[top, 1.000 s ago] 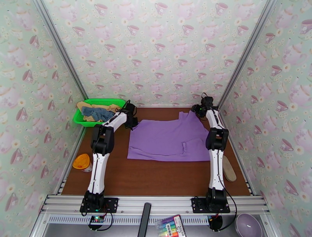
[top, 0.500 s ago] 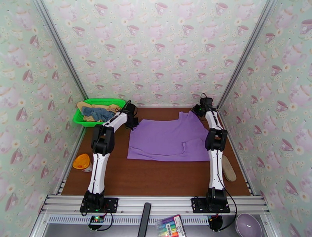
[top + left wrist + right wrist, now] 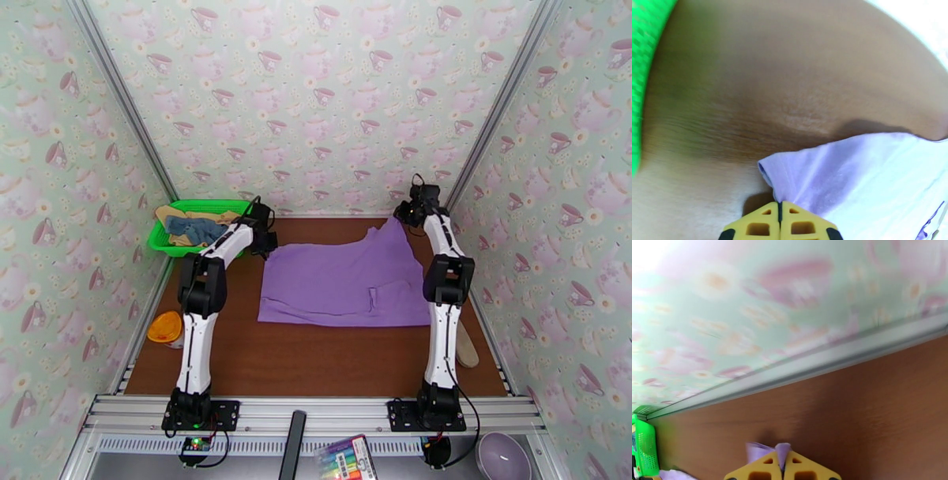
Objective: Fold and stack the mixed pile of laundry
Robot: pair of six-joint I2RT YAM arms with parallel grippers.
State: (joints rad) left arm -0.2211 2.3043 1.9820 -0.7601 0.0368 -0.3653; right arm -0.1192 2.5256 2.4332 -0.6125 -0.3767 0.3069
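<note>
The purple T-shirt (image 3: 340, 280) lay spread on the brown table (image 3: 316, 363). The left tool (image 3: 780, 205) pinched its far corner near the green basket (image 3: 162, 246). The right tool (image 3: 782, 459) pinched the other corner, held raised. Both arms stretched forward.

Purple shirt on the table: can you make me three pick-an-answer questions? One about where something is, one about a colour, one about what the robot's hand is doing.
1. Where on the brown wooden table is the green plastic mesh basket? A) far-left corner B) near-right corner C) the middle
2. What colour are the left gripper's fingertips? A) red B) yellow C) blue
3. What is the right gripper doing? A) wide open B) gripping the basket C) shut on the purple cloth T-shirt
Answers: 1 A, it sits back-left; 2 B, both are yellow; 3 C, purple cloth pokes from its closed fingers.
</note>
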